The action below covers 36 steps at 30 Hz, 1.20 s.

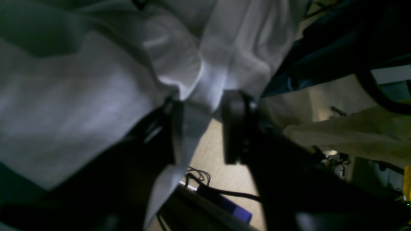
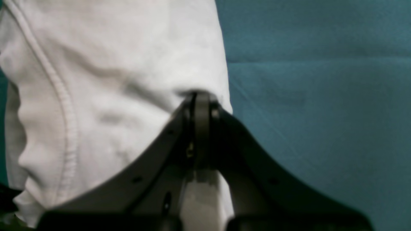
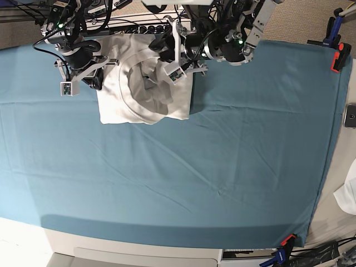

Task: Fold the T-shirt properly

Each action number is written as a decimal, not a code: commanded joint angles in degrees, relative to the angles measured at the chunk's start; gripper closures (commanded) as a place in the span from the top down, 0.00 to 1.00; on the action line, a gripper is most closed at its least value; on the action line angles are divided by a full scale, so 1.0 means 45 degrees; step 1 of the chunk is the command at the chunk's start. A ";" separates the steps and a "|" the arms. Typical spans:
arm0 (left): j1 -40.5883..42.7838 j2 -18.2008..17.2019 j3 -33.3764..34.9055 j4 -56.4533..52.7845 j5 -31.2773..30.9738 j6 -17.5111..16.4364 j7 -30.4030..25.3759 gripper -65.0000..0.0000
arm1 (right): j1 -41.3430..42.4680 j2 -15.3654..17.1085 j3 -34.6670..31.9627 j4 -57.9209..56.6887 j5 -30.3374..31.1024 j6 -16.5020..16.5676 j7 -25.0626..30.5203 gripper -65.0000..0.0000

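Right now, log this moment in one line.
T-shirt bunched on teal cloth | right gripper shut on T-shirt | left gripper jaws apart around fabric

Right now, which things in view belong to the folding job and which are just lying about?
Part of the job:
- T-shirt, bunched at the far edge
- left gripper, white fabric between its fingers
- right gripper, shut on the shirt's edge
- teal cloth under the shirt

Lying about:
- orange clamps
- white scrap
- cables
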 commanded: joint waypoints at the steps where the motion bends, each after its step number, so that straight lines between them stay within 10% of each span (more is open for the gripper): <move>1: -0.0058 0.0102 -0.0005 0.0219 -0.0418 -0.0194 -0.0141 0.21 | 0.0039 0.0078 0.0024 0.0233 0.0151 0.0034 0.0384 0.00; 5: -0.0053 0.0097 -0.0005 0.0340 -0.0947 -0.0758 0.0272 0.00 | 0.0039 0.0073 0.0024 0.0233 0.0151 0.0034 0.0384 0.00; 30: 0.0194 -0.1428 -0.1268 0.2234 0.1093 -0.0053 0.0889 0.00 | 0.0039 -0.0248 0.0000 0.0223 -0.0189 -0.0869 0.0476 0.00; 36: 0.0267 -0.1700 -0.1515 0.2254 -0.1190 -0.1753 0.1365 0.00 | 0.0039 -0.0243 0.0000 0.0223 -0.0534 -0.1039 0.0461 0.00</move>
